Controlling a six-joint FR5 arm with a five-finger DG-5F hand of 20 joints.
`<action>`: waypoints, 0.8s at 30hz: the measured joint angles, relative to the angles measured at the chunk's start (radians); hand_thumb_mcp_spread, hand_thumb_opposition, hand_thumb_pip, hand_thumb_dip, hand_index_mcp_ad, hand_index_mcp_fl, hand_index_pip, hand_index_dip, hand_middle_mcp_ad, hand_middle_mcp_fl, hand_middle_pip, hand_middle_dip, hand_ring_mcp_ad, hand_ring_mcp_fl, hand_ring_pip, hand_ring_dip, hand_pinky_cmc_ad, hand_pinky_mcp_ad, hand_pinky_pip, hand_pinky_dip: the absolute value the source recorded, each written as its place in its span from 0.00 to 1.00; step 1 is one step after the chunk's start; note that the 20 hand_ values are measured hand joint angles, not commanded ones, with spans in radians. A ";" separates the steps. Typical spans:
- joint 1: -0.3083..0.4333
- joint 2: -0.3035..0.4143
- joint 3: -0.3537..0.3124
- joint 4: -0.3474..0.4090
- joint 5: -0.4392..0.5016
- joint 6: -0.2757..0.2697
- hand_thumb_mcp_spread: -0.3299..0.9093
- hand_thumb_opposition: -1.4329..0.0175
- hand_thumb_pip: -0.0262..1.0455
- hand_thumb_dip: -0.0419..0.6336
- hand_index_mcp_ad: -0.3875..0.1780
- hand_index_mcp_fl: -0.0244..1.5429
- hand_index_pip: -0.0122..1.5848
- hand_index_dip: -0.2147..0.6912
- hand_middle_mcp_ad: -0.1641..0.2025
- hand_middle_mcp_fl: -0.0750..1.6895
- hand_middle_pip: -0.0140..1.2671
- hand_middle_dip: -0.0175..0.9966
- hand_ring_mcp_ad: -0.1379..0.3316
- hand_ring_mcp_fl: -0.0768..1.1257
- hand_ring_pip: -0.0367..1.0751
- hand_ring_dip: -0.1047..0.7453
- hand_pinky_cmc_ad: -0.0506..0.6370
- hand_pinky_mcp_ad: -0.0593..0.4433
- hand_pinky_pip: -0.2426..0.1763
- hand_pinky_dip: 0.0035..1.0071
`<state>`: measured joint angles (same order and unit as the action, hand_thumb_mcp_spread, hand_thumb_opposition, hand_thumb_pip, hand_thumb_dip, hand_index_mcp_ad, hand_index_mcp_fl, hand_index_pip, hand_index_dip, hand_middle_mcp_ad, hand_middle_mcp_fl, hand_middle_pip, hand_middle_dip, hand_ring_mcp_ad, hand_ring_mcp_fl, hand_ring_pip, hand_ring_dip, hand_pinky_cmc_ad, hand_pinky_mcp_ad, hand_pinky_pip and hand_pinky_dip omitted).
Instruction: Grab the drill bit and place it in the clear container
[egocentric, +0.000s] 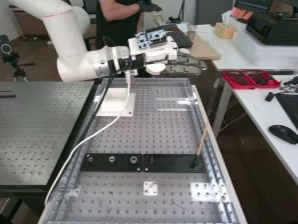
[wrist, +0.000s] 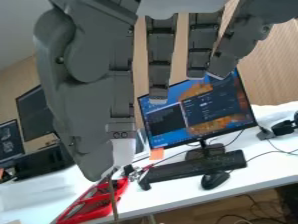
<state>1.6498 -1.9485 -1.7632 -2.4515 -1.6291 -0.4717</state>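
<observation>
On a clock face laid over the high view, a tripod (egocentric: 14, 62) was seen near ten o'clock, and a perforated table (egocentric: 40, 135) was set between eight and nine. Toward eight, a white cable (egocentric: 81, 144) was draped down from the white arm (egocentric: 73, 42), which was held at eleven. A flat white plate (egocentric: 120, 110) was laid on the perforated desk (egocentric: 166, 135) near ten, close to the centre.

A black fixture strip (egocentric: 169, 162) was stretched across from seven to five, with three round metal fittings (egocentric: 112, 160) seated in its seven o'clock part. A small white plate (egocentric: 151, 188) was placed at six.

The robot hand (egocentric: 184, 66) was held above the desk's far end at one o'clock. In the wrist view, a long thin rod (wrist: 114, 197) was seen below its tips, while its fingers were left empty; whether this rod was the drill bit could not be told for certain.

A tan stick (egocentric: 201, 142) was propped at a lean at four, its lower end at the strip. Red trays (egocentric: 249, 80) were set at two on the white desk (egocentric: 259, 107), and a black mouse (egocentric: 284, 134) was placed just past three.
</observation>
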 joint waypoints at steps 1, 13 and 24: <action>0.005 -0.008 0.005 -0.003 -0.005 0.005 0.76 0.33 0.38 0.39 0.33 0.67 0.57 0.50 0.59 0.29 0.10 0.35 0.67 0.23 0.12 0.30 0.67 0.45 0.62 0.19; 0.061 -0.118 0.063 -0.027 0.019 0.059 0.76 0.33 0.38 0.39 0.33 0.67 0.57 0.50 0.59 0.29 0.10 0.35 0.67 0.23 0.12 0.30 0.67 0.45 0.62 0.19; 0.083 -0.256 0.146 -0.125 0.063 -0.002 0.76 0.33 0.38 0.39 0.33 0.67 0.57 0.50 0.53 0.27 0.09 0.36 0.68 0.22 0.12 0.30 0.67 0.45 0.62 0.19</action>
<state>1.7326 -2.2041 -1.6174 -2.5763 -1.5660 -0.4735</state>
